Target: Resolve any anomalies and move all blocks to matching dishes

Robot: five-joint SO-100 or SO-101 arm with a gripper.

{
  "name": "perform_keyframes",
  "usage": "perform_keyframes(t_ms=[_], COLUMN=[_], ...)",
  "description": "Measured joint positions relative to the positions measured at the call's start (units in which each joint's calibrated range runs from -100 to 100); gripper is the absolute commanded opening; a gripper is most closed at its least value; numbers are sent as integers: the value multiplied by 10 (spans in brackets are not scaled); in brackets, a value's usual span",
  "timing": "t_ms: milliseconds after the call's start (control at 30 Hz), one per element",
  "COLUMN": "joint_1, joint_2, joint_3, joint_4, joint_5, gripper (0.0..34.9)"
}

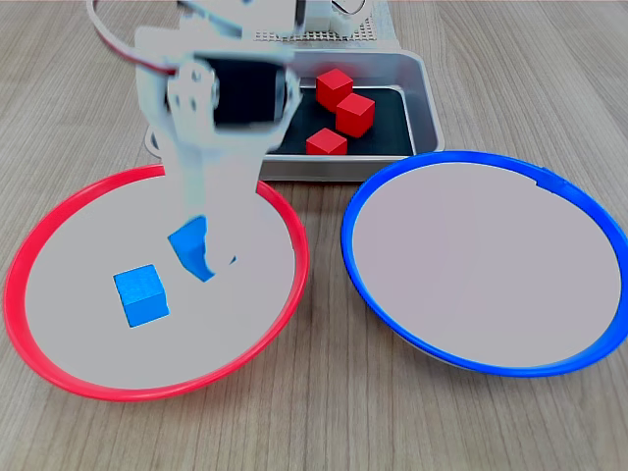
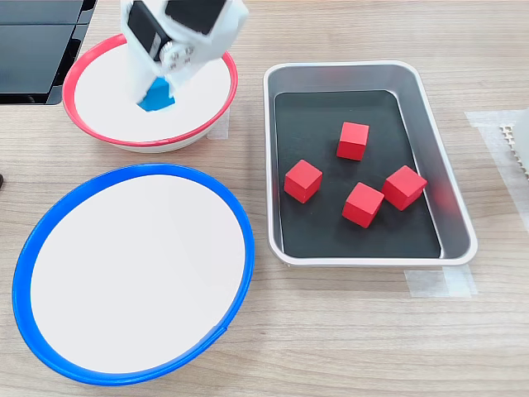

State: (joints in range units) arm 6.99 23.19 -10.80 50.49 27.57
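Red blocks (image 2: pixel 353 179): four; blue blocks (image 1: pixel 140 293): two.

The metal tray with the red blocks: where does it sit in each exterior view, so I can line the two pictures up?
First exterior view: the metal tray is at top centre, behind both dishes, partly hidden by the arm; three red blocks show.
Second exterior view: the tray fills the right half; four red blocks show.
Shared landmark: the blue-rimmed dish, empty, lies beside the tray.
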Motion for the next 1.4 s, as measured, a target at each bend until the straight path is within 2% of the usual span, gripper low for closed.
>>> perform_keyframes(t_ms=[167,267,333,433,500,633,733,900,967,1067,1200,1400], joint_1=[-92,-166,-192,-219,-231,-224,-231,-209,-202,-152,-35,42], joint_2=[-95,-107,-106,-101,-84,-73,-74,-81,-90,-98,-84,-13], joint_3=[-17,0,11,40,62,66,66,66,58,26,-14,-64], joint_4=[72,76,74,51,28,16,15,36,46,64,69,60], joint_5=[-47,-62,-66,-70,-67,-64,-60,-57,-57,-62,-61,-28], gripper=[3,5,21,72,123,129,107,99,108,127,136,126])
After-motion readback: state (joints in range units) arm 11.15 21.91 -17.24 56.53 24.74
